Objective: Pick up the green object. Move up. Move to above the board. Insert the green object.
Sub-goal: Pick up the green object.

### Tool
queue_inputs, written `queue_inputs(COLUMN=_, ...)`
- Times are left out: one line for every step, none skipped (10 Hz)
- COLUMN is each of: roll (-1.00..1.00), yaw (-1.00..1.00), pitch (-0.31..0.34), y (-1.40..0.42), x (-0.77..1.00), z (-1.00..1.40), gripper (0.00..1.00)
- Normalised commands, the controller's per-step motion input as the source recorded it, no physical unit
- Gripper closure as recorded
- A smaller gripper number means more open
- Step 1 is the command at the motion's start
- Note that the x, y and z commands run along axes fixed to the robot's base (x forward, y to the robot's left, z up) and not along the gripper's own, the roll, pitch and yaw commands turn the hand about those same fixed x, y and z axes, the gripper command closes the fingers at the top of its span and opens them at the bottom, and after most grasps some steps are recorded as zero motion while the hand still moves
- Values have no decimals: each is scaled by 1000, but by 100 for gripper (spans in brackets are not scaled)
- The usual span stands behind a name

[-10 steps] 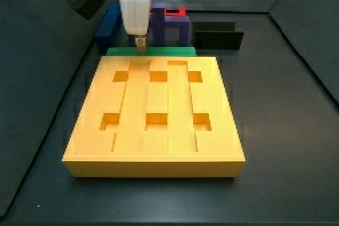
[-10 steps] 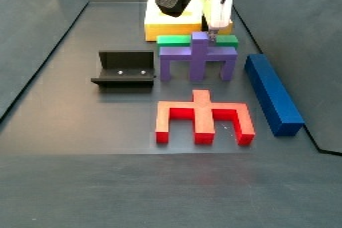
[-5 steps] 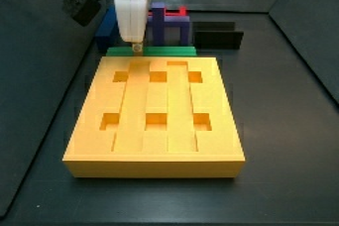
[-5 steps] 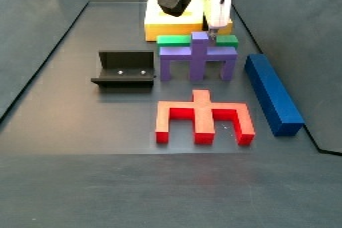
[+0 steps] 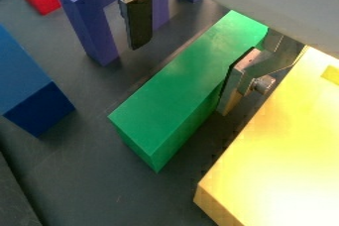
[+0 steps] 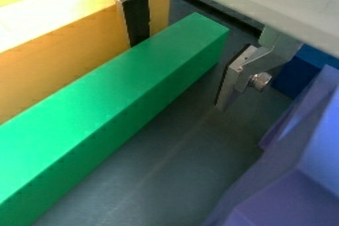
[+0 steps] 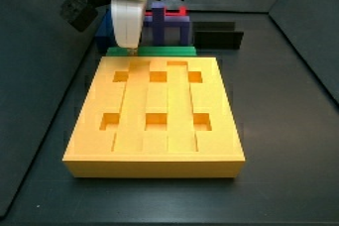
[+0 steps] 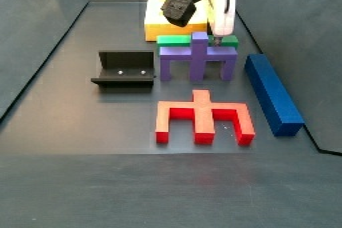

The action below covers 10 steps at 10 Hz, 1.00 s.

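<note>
The gripper point(image 5: 185, 56) is straddling the green bar point(image 5: 185, 86), fingers apart, not yet clamping. The bar is lying beside the board point(image 7: 155, 111) at its 12 o'clock edge. It looks rigid, smooth, likely light; gripping mid-length suits it.

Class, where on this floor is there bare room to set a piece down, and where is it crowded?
Bare: floor left of the fixture and in front of the red piece. Crowded: around the gripper, green object, purple block, board.

surface point(image 8: 80, 162): dark grey | on it: board point(image 7: 155, 111), green object point(image 8: 187, 41), purple block point(image 8: 199, 59), blue bar point(image 8: 271, 92), red piece point(image 8: 203, 118), fixture point(image 8: 123, 70) | gripper point(image 8: 218, 32) over green object
</note>
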Motion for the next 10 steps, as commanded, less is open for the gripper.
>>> queue_inputs(roll=-1, yaw=0, pitch=-23, y=0, x=0, z=-91, gripper=0)
queue_inputs(roll=0, yaw=0, pitch=-17, y=-9, x=0, z=-86, gripper=0)
queue_inputs(roll=0, yaw=0, pitch=0, y=-29, x=0, z=-71, gripper=0)
queue_inputs(roll=0, yaw=-11, pitch=-26, y=0, x=0, z=-206, gripper=0)
queue_inputs(roll=4, yaw=0, pitch=-11, y=0, x=0, z=-246, gripper=0)
queue_inputs(roll=0, yaw=0, pitch=0, y=0, x=0, z=-54, gripper=0)
queue_inputs(roll=0, yaw=0, pitch=0, y=0, x=0, z=0, gripper=0)
queue_inputs(roll=0, yaw=0, pitch=0, y=0, x=0, z=0, gripper=100)
queue_inputs(roll=0, yaw=0, pitch=0, y=0, x=0, z=0, gripper=100)
queue_inputs(roll=0, yaw=0, pitch=0, y=0, x=0, z=0, gripper=100)
